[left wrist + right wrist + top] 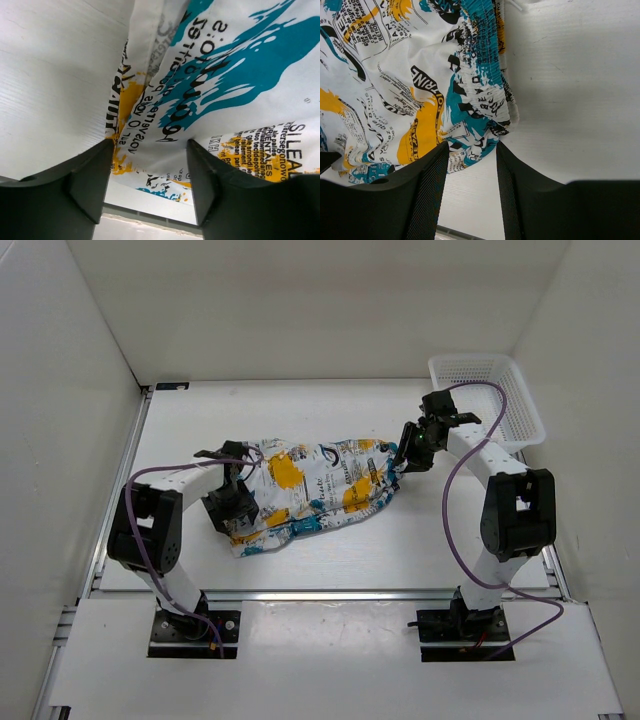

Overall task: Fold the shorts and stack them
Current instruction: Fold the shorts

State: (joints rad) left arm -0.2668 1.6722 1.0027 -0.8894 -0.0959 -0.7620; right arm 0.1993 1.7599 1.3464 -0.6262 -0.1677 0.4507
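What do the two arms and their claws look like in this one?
Both the left arm and right arm have white links with black joint housings. A purple cable loops along each. The left claw and right claw each have two flat black fingers.

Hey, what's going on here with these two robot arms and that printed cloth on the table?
The two arms are working on a pair of printed shorts that lies rumpled and folded in half lengthwise on the table. The left gripper is at the cloth's left end and the right gripper is at the elastic waistband end. Both have their jaws apart and neither looks clamped on the fabric. A white basket sits in the far right corner, apart from the shorts.
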